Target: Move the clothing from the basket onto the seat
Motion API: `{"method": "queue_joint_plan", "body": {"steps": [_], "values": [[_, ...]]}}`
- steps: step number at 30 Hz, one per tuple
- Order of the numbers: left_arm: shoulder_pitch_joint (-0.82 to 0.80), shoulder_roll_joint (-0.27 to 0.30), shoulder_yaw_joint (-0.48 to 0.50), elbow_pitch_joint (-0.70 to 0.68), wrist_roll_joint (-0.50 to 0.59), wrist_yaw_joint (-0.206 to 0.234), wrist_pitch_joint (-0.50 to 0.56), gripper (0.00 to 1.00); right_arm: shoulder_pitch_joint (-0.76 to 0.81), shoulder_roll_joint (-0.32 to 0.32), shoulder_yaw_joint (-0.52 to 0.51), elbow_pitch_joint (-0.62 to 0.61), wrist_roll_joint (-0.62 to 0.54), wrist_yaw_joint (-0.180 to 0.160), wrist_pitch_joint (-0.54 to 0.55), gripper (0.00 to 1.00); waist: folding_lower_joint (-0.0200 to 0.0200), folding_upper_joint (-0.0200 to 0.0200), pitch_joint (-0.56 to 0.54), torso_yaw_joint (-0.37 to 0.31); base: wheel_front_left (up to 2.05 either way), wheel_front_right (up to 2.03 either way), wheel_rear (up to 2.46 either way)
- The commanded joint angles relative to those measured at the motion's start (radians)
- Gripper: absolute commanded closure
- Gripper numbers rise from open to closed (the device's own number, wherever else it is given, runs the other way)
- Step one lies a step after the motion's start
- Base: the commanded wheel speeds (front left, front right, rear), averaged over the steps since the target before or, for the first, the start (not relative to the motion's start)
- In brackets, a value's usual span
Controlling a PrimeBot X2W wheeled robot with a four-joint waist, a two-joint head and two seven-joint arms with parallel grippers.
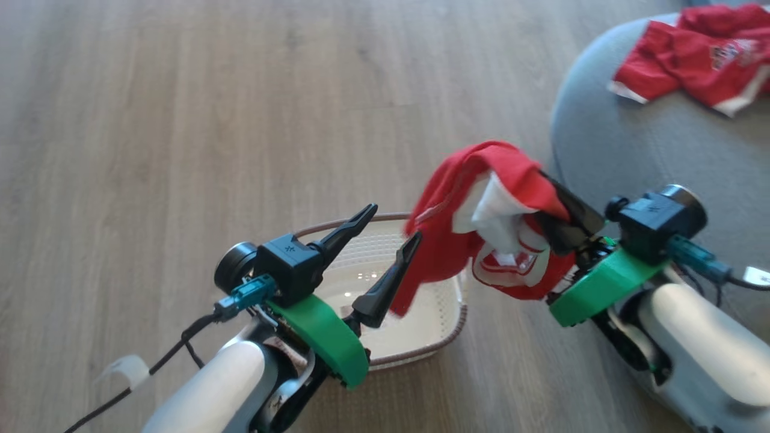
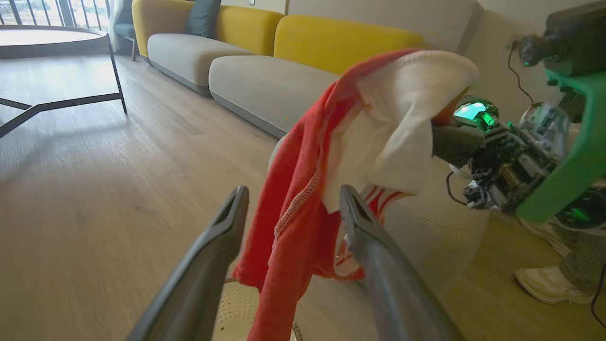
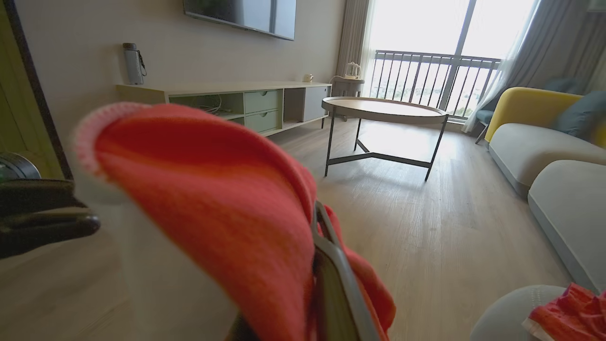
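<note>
My right gripper (image 1: 556,207) is shut on a red garment with white trim (image 1: 481,222), holding it bunched in the air above the basket's right end. The same garment (image 2: 303,189) hangs in front of my left gripper (image 1: 394,222), which stands open over the cream basket (image 1: 448,337) with its fingertips close to the fabric. In the right wrist view the fabric (image 3: 213,189) drapes over one finger (image 3: 336,265). The grey seat (image 1: 631,144) lies to the right, with another red garment with lettering (image 1: 698,57) on it.
Wooden floor surrounds the basket. A round coffee table (image 3: 383,109), a TV cabinet (image 3: 246,99) and a yellow-and-grey sofa (image 2: 265,80) stand further off. A person's pale shoe (image 2: 549,284) rests on the floor beside the seat.
</note>
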Motion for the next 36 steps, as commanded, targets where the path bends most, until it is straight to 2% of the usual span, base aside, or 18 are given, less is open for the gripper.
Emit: {"method": "queue_joint_plan", "body": {"steps": [1, 6, 10, 20, 27, 36], "values": [[-0.028, 0.009, 0.041, -0.028, 0.004, 0.003, -0.014, 0.00, 0.019, -0.018, -0.032, -0.054, -0.014, 0.007, 0.008, 1.00, 0.0000, 0.0000, 0.012, -0.051, 0.00, 0.00, 0.00], [-0.022, 0.003, 0.039, -0.036, 0.003, 0.009, -0.026, 0.00, 0.076, -0.027, -0.119, -0.113, -0.035, 0.007, 0.033, 1.00, 0.0000, 0.0000, 0.037, -0.103, 0.00, 0.00, 0.00], [-0.031, 0.003, 0.033, -0.045, 0.010, 0.010, -0.024, 0.00, 0.108, -0.021, -0.190, -0.145, -0.042, 0.007, 0.050, 1.00, 0.0000, 0.0000, 0.070, -0.119, 0.00, 0.00, 0.00], [-0.074, -0.009, 0.024, -0.061, 0.020, 0.007, -0.015, 0.00, 0.080, 0.041, -0.396, -0.137, -0.018, 0.007, 0.078, 1.00, 0.0000, 0.0000, 0.221, -0.068, 0.00, 0.00, 0.00], [-0.119, -0.019, 0.031, -0.050, 0.027, -0.002, -0.034, 0.00, -0.121, 0.085, -0.591, -0.052, -0.009, 0.007, 0.141, 1.00, 0.0000, 0.0000, 0.359, -0.004, 0.00, 0.00, 0.00], [-0.175, -0.042, 0.036, -0.016, 0.032, -0.017, -0.070, 0.00, -0.587, 0.071, -0.929, 0.142, -0.073, 0.007, 0.272, 1.00, 0.0000, 0.0000, 0.488, 0.058, 0.00, 0.00, 0.00]]}}
